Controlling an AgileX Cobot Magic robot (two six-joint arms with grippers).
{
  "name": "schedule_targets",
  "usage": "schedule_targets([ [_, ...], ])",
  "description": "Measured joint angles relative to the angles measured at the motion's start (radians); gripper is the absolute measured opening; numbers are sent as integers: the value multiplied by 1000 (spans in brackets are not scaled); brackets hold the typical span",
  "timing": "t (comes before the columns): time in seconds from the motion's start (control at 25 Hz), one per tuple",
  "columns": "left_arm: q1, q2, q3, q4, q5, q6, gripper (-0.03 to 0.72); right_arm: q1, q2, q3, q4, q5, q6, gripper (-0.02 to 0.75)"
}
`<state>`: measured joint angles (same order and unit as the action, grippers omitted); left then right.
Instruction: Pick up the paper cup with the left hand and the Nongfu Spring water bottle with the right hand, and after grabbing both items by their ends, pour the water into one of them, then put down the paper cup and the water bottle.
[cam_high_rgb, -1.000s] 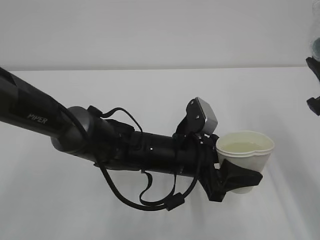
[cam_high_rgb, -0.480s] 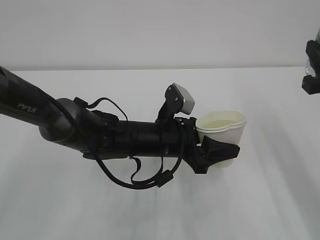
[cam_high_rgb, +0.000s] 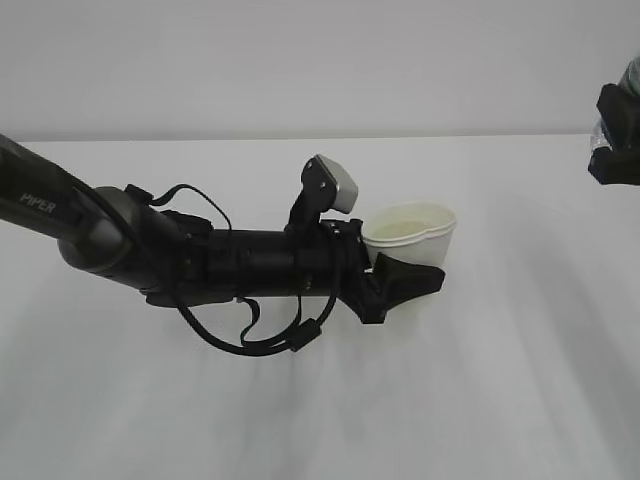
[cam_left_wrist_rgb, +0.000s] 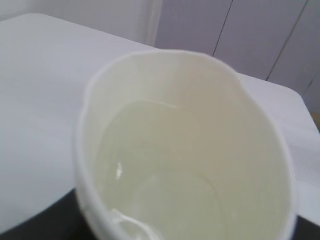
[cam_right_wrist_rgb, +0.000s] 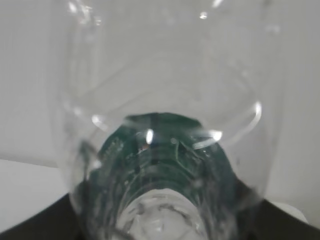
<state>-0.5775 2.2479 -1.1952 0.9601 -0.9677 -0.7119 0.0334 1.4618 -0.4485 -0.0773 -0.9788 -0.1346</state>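
Note:
The paper cup (cam_high_rgb: 412, 224) hangs just above the white table, upright, with pale water inside and its rim squeezed out of round. My left gripper (cam_high_rgb: 414, 266) is shut on its wall; one black finger (cam_high_rgb: 405, 283) crosses the cup's front. The left wrist view looks down into the cup (cam_left_wrist_rgb: 185, 150), with a dark finger (cam_left_wrist_rgb: 40, 227) low at the left. At the exterior view's far right edge my right gripper (cam_high_rgb: 615, 150) is shut on the Nongfu Spring water bottle (cam_high_rgb: 632, 72), mostly cut off. The bottle's clear ribbed body and green label (cam_right_wrist_rgb: 160, 150) fill the right wrist view.
The white table (cam_high_rgb: 300, 420) runs back to a plain grey wall (cam_high_rgb: 300, 60). The long PIPER arm (cam_high_rgb: 120, 235) with its looped cables (cam_high_rgb: 250, 335) lies across the left half. Grey cabinet panels (cam_left_wrist_rgb: 260, 40) stand beyond the table's far edge.
The left arm has drawn back to the left and away, carrying the cup with it. The right gripper has shifted slightly up and inward at the right edge.

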Motion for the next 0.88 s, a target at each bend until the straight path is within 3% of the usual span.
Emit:
schedule_targets([
  [0.52,23,0,0,0,-9,34,412,0,88,-3,0,-77,183,375],
  [0.88,35,0,0,0,-11,36,412,0,169,-6,-11,-118,210,375],
])
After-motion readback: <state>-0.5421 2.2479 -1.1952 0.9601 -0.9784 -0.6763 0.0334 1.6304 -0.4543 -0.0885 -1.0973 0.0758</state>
